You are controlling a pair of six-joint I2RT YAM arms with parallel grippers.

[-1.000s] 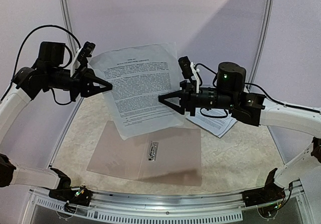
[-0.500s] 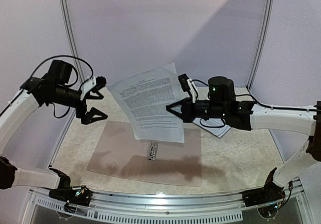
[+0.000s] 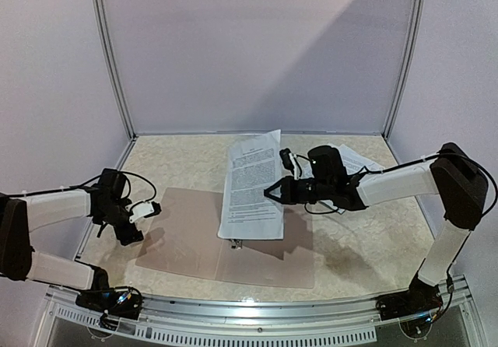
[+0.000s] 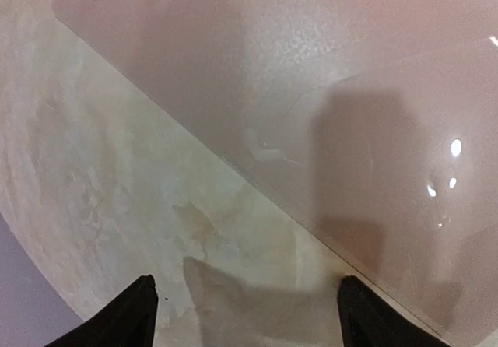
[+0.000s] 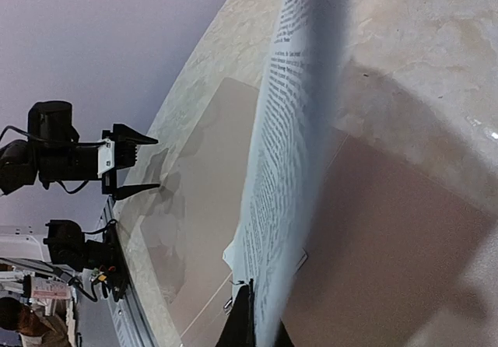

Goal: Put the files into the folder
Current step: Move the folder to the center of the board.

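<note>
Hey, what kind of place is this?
Likely a robotics lab booth: plain lilac panel walls, marble-look tabletop, left arm and right arm, a printed sheet held over a folder.

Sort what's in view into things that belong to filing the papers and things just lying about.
Job in hand:
- printed sheet, pinched by the right fingers
- spare sheets behind that arm
- open folder with its clip
- left fingers, spread and empty

Just there:
- table
- booth walls
</note>
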